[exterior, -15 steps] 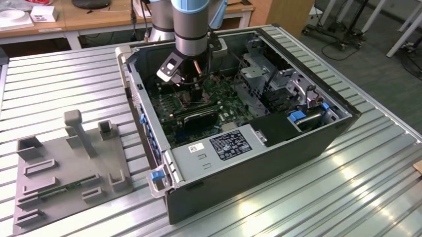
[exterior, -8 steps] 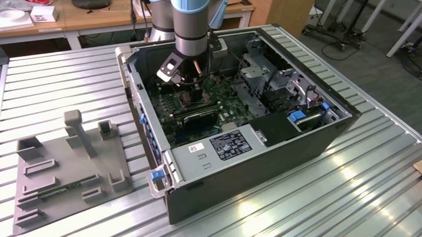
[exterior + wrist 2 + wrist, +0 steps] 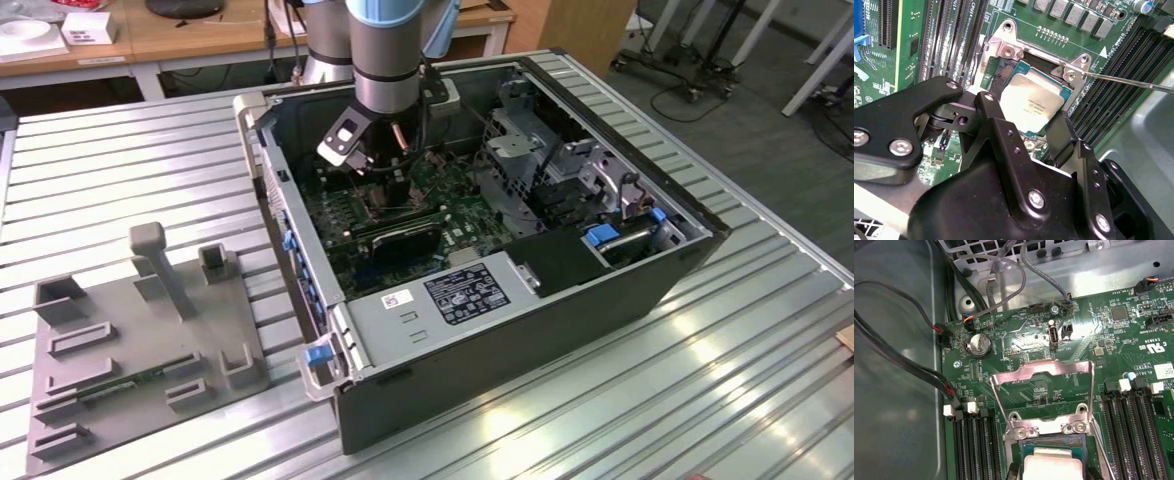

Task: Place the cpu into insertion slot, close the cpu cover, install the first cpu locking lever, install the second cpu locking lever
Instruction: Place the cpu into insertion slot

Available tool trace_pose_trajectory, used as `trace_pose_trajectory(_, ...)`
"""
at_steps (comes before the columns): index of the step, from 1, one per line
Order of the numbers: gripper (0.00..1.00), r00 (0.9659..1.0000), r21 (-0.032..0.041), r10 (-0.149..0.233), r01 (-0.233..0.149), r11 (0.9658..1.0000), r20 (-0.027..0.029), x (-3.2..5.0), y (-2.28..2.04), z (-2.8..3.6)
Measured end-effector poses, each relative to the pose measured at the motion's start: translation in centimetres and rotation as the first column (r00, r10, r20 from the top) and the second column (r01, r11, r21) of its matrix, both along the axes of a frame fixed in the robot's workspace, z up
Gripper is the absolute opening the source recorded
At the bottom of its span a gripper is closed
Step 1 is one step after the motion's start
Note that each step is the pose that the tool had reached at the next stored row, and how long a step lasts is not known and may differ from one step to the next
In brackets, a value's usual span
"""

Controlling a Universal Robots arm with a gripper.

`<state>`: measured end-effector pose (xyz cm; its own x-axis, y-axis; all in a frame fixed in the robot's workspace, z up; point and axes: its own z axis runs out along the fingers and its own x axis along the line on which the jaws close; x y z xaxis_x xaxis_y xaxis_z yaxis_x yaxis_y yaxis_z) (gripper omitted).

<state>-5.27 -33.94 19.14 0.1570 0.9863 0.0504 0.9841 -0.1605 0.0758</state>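
Quick status from me: my gripper (image 3: 1023, 111) is down inside the computer case (image 3: 534, 330), straight over the cpu (image 3: 1031, 100). The chip is just above the insertion slot (image 3: 1004, 76), directly under my gripper rather than off to any side, and flat as far as I can judge. I've got it pinched, though my own black metal hardware blocks the contact spots in the second wrist view. The chip is square, so there's no long axis to speak of. What counts is that its sides run parallel to the socket's sides, and to me they look lined up.

The cpu cover (image 3: 1041, 370) is swung open. It's hinged at one edge of the socket and leans back away from the chip, over the circuit board (image 3: 1094, 325), so nothing lies over the chip. You can see bare green board through its cut-out centre. A thin wire lever (image 3: 1129, 81) sticks out sideways from one hinge corner and looks unlatched.

Materials-wise, the chip top is dull grey metal on a teal-green base, thin and slick-looking. The cover is thin stamped steel, bright silver and probably springy. Long black memory slots (image 3: 974, 440) run along both sides of the socket, close by. The case sits on a ribbed metal table (image 3: 134, 150).
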Motion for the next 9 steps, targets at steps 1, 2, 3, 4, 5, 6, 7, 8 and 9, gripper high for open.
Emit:
trace_pose_trajectory(1,0.62,1.0000,0.0000,0.000,0.000,1.0000,0.0000,0.00,0.00,0.00)
trace_pose_trajectory(2,0.62,1.0000,-0.0001,0.000,0.000,1.0000,-0.0001,0.00,0.00,0.00)
trace_pose_trajectory(3,0.60,1.0000,-0.0007,0.000,0.000,1.0000,-0.0004,-0.01,-0.01,0.01)
trace_pose_trajectory(4,0.60,1.0000,-0.0007,0.000,0.000,1.0000,-0.0004,-0.01,-0.01,0.02)
trace_pose_trajectory(5,0.55,1.0000,-0.0004,0.000,0.000,1.0000,-0.0002,-0.01,-0.01,0.01)
trace_pose_trajectory(6,0.55,1.0000,-0.0004,0.000,0.000,1.0000,-0.0002,-0.01,-0.01,0.01)
trace_pose_trajectory(7,0.55,1.0000,-0.0003,0.000,0.000,1.0000,-0.0002,0.00,0.00,0.01)
trace_pose_trajectory(8,0.55,1.0000,-0.0002,0.000,0.000,1.0000,-0.0001,0.00,0.00,0.00)
trace_pose_trajectory(9,0.55,1.0000,-0.0002,0.000,0.000,1.0000,-0.0001,0.00,0.00,0.00)
